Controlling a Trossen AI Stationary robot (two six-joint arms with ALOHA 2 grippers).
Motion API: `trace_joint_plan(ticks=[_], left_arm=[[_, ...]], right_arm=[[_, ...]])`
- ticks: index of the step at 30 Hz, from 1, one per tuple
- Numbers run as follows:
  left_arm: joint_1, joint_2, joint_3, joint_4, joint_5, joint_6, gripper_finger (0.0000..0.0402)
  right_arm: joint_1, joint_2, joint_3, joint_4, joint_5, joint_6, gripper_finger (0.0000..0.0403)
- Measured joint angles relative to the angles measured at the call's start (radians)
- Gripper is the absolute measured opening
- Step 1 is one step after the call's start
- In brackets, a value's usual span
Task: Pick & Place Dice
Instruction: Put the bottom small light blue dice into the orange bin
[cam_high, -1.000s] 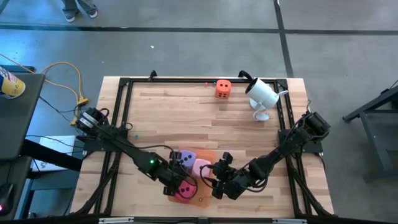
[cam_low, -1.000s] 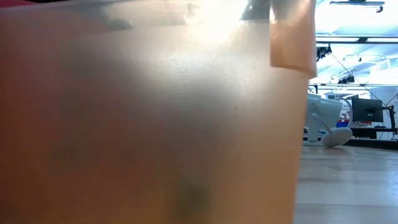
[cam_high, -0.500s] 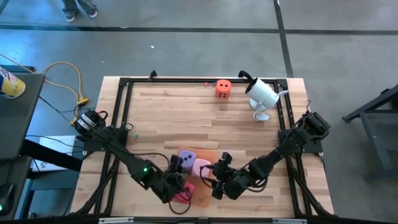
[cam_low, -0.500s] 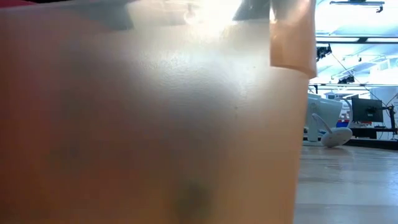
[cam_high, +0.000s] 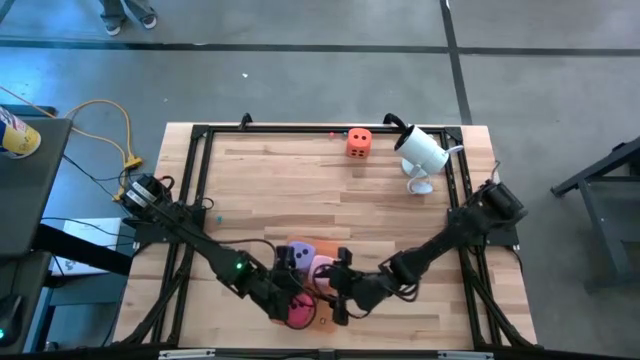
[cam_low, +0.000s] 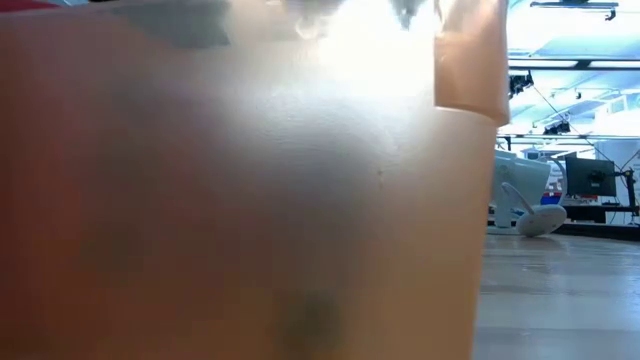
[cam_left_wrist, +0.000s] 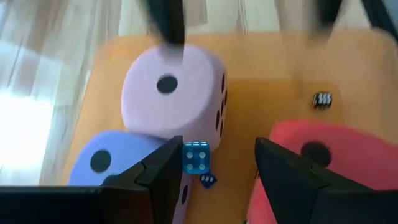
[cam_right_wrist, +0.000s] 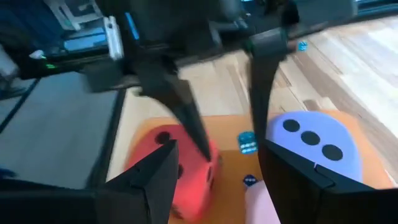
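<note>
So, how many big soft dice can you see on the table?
4. The orange die sits alone at the far edge beside the white camera. The purple die, pink die and red die are clustered on the orange mat. None seems hidden.

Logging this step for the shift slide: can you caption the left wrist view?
Left gripper, open, hovers over the orange mat between the purple die, pink die and red die.

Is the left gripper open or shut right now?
Open. In the left wrist view, the left gripper shows a clear gap between its fingers, with a small teal die at the tip of the left finger and the small blue die lying on the mat beyond it.
</note>
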Motion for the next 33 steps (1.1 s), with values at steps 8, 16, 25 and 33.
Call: trace_joint_plan(ticks=[8,16,25,33], left_arm=[[-0.003,0.0,-0.002,0.032,-0.007,0.003,0.0191],[-0.002,0.0,-0.001,0.061,-0.011,0.005,0.0191],[-0.003,0.0,-0.001,0.06,-0.01,0.018,0.0191],[-0.003,0.0,-0.001,0.058,-0.01,0.018,0.0191]], right_arm=[[-0.065,0.093,0.001,0.134,-0.053,-0.016,0.021],[-0.094,0.103,0.001,0.106,-0.066,0.032,0.021],[-0.078,0.104,0.001,0.017,-0.065,0.116,0.021],[-0.069,0.104,0.001,0.088,-0.061,0.07,0.021]])
